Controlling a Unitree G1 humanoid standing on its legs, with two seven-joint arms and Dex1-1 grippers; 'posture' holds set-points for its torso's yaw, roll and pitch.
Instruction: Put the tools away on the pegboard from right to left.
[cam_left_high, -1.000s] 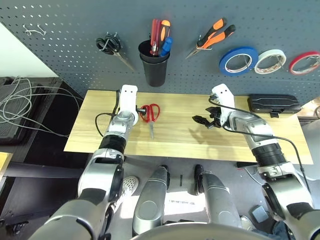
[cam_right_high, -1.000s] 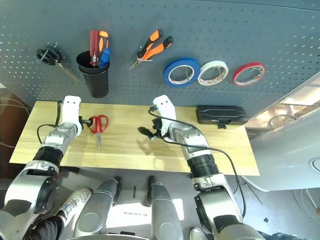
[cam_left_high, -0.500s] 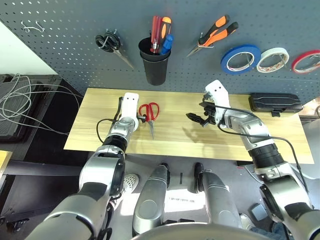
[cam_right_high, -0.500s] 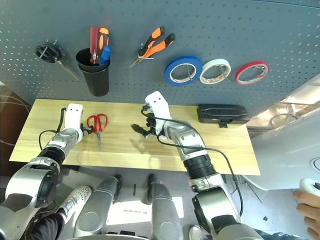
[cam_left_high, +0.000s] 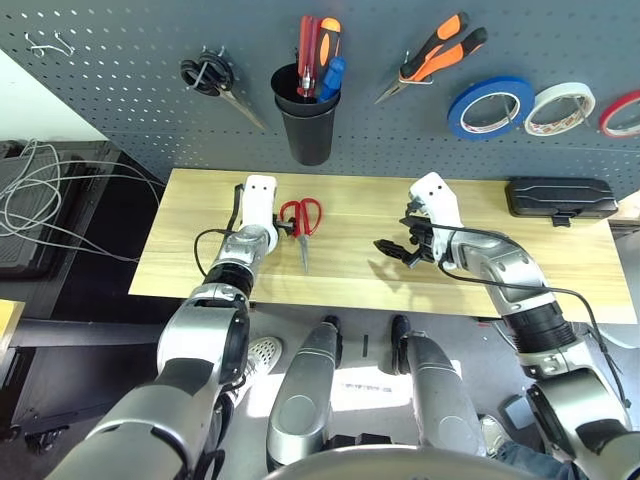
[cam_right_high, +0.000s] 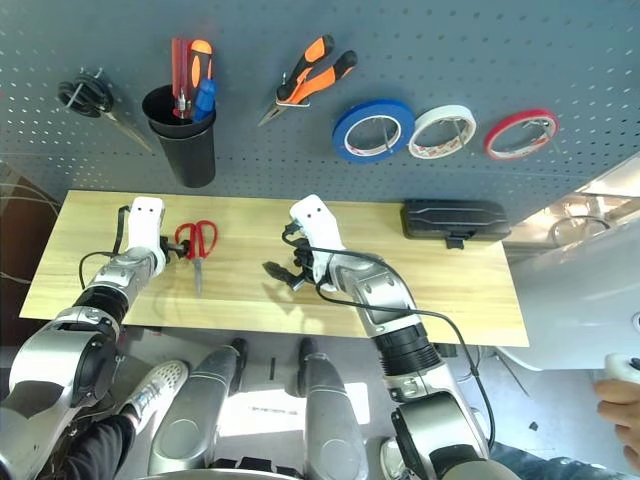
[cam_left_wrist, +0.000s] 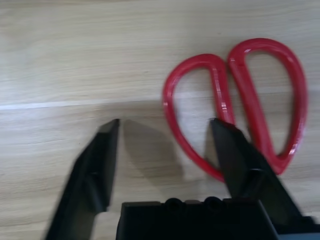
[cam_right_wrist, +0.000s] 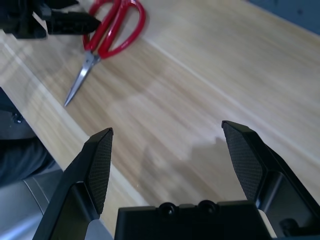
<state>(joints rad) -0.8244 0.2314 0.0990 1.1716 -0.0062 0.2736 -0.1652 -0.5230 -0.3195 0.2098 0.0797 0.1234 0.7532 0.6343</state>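
A: While the red-handled scissors (cam_left_high: 302, 222) lie flat on the wooden table (cam_left_high: 180, 262), where does the left gripper (cam_left_wrist: 165, 125) stand?

B: It is low over the table at the handles. Its jaws are spread; one finger (cam_left_wrist: 235, 155) overlaps the nearer red loop, the other stands over bare wood. Whether it touches the loop cannot be told.

A: And the right gripper (cam_left_high: 392, 250)?

B: It hovers above the middle of the table, well apart from the scissors, jaws spread wide and holding nothing.

A: What hangs on the pegboard (cam_left_high: 130, 80)?

B: The blue tape roll (cam_left_high: 490, 107), the pliers (cam_left_high: 436, 58), and, in the black cup (cam_left_high: 306, 128), the small blue-handled screwdriver (cam_left_high: 331, 77).
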